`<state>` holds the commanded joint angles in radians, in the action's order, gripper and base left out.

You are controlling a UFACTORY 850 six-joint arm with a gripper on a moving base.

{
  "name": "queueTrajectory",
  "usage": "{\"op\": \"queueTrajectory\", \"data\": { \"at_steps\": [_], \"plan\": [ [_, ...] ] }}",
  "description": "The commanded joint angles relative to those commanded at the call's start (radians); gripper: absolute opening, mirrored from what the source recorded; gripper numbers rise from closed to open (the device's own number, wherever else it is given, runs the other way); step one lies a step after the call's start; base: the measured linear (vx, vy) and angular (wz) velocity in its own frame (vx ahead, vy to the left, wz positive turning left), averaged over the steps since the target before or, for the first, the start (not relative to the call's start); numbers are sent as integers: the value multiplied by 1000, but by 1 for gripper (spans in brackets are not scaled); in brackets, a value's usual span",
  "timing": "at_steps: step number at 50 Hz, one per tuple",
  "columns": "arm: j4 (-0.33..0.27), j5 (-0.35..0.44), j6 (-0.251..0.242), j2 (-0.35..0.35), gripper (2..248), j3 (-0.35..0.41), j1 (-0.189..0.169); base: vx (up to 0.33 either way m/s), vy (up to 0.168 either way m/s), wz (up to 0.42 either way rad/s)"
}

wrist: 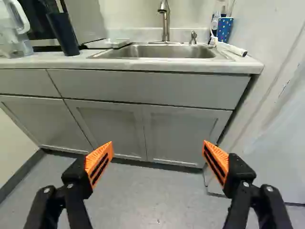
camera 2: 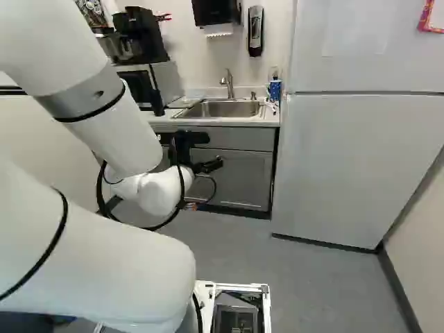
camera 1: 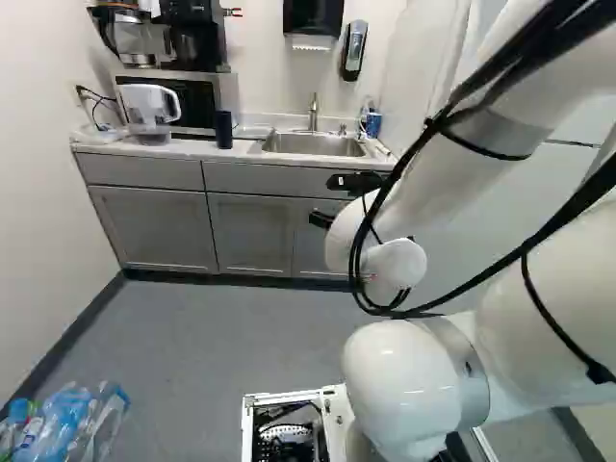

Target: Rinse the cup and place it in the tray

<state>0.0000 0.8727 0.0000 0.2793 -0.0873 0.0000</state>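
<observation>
While on counter [wrist: 143, 64], dark cup [wrist: 64, 34] upright; long axis vertical

Cropped or hidden ahead of the gripper [camera 2: 214, 150]
Wrist view cuts off pitcher [wrist: 10, 42] and faucet [wrist: 166, 24], and hides the sink's [wrist: 157, 51] bottom.

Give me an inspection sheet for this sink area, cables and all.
Surface: pale countertop with a steel sink.
Job's things: tall dark cup beside the sink, likely the one meant; flat white item near the sink, perhaps the tray.
Clutter: pitcher, spotted blue cup, plastic bottles at the left base view's lower left.
End effector: open, nothing between its fingers.
Cables: black cables loop along the arm.
Surroundings: refrigerator, grey cabinets, soap dispenser.
</observation>
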Motion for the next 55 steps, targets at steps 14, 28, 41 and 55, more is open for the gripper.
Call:
{"op": "queueTrajectory", "data": {
  "at_steps": [14, 28, 41, 55],
  "plan": [
    [0, 0, 0, -22, 247, -65, 0, 0, 0, 0],
    [0, 0, 0, -15, 247, -95, 0, 0, 0, 0],
    [0, 0, 0, -21, 247, -132, 0, 0, 0, 0],
    [0, -13, 0, -41, 247, -183, 0, 0, 0, 0]
  ]
}}
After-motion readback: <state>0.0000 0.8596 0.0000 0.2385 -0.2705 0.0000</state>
